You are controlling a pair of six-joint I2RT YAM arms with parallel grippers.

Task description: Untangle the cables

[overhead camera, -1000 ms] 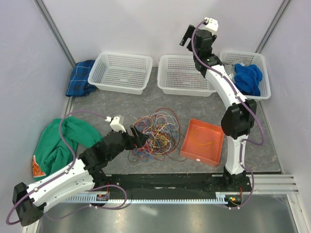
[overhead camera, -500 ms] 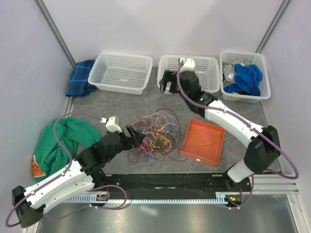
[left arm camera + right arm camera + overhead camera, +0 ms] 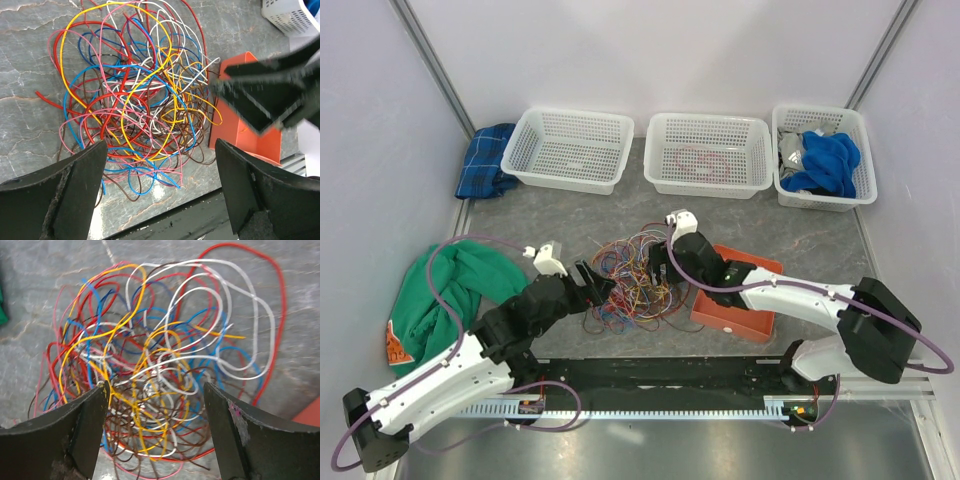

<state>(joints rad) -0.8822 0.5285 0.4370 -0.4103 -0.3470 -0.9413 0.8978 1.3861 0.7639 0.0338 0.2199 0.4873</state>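
Grey table (image 3: pixel 770 225), both arms reaching in from the near edge: left arm (image 3: pixel 470 360) angled toward centre, right arm (image 3: pixel 790 297) lying low and crossing the orange tray (image 3: pixel 712 312). Green cloth (image 3: pixel 450 290) was bunched at the left, three white baskets (image 3: pixel 570 178) sat along the far edge. The cables (image 3: pixel 635 275) were mid-table, just left of the tray, in one roughly round clump. No clear long axis, loops ran every direction, and one big red loop bulged toward the far baskets. Left gripper (image 3: pixel 603 283) sat at the clump's left edge, jaws spread wide with nothing between them; its wrist view showed the tangle below the gap. Right gripper (image 3: pixel 660 265) was at the clump's right side, jaws also wide apart and empty, the tangle filling its wrist view. Versus a second ago: the right arm had been raised high by the far right basket, then swung over the middle basket, and was now down at the tangle. Left arm barely shifted. The clump looked unchanged.
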